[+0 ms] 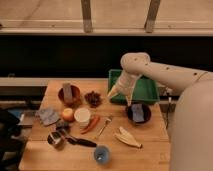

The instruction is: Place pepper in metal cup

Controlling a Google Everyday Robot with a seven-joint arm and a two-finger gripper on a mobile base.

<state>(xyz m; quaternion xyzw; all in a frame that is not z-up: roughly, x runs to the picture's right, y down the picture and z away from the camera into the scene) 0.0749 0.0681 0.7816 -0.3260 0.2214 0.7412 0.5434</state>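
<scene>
**Wooden surface (pixel 151 131), seen from its near long edge.** The robot's white arm (pixel 165 75) reaches in from 3 o'clock. Its hand (pixel 115 93) hangs over the 9 o'clock edge of the flat green plastic tray (pixel 147 90), which sits at about 1 o'clock on the surface. The hand's two pale fingers are spread and pinch nothing.

The slim, tapered orange-red pepper (pixel 91 124) lies flat near the middle of the surface. It is at 7 o'clock from the hand and well apart from it. It lies at 4 o'clock of the round white cup (pixel 82 116), just beside it; whether the two touch cannot be told.

The small shiny metal cup (pixel 54 139), dark inside, stands at 8 o'clock from the pepper, apart from it and toward the near-left corner. A black-handled utensil (pixel 81 142) lies at the metal cup's 3 o'clock.

Other items:
- A round orange-yellow fruit (pixel 67 114) sits just beside the white cup at its 9 o'clock.
- A crumpled grey-blue cloth (pixel 48 116) lies at the fruit's 9 o'clock.
- A brown bowl (pixel 68 95) at 11 o'clock on the surface holds a grey block.
- A dark clump (pixel 93 98) lies at that bowl's 3 o'clock.
- A dark bowl (pixel 137 113) at 5 o'clock from the hand holds a bluish-grey object.
- A thin metal utensil (pixel 104 126) lies at the pepper's 3 o'clock.
- A pale yellow peel (pixel 127 137) lies at 5 o'clock on the surface.
- A small blue cup (pixel 102 155) stands at 6 o'clock by the near edge.
</scene>
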